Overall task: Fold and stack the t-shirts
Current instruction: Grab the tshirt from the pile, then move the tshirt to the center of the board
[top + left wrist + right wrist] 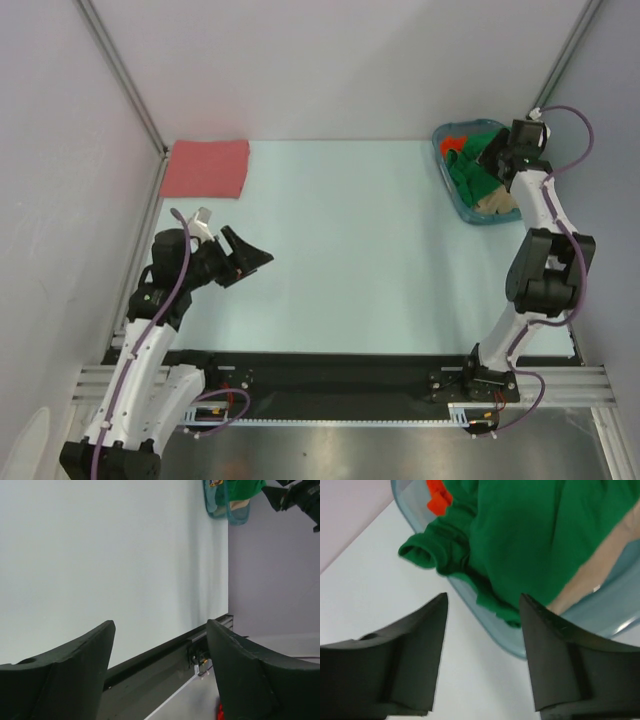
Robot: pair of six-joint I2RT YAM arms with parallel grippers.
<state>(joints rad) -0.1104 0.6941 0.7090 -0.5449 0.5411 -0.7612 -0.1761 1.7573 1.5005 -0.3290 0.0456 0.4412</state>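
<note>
The left gripper [247,258] hovers near-left over the bare table [360,260], fingers apart and empty. Farther right, the right gripper [497,155], fingers apart, hangs above the green shirt [468,172] in the basket [468,217] at the table's edge. A pink shirt [207,167] lies folded in the far-left corner.

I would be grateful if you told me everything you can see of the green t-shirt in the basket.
The green t-shirt is bright green, soft cloth. It lies unfolded and crumpled in the blue-grey plastic basket at the table's far right corner. One short sleeve with a thick cuff drapes over the basket's rim towards the table. The shirt lies on top of a beige shirt and next to an orange-red shirt. The right arm's jaws stand open above it, with no cloth between them.
</note>
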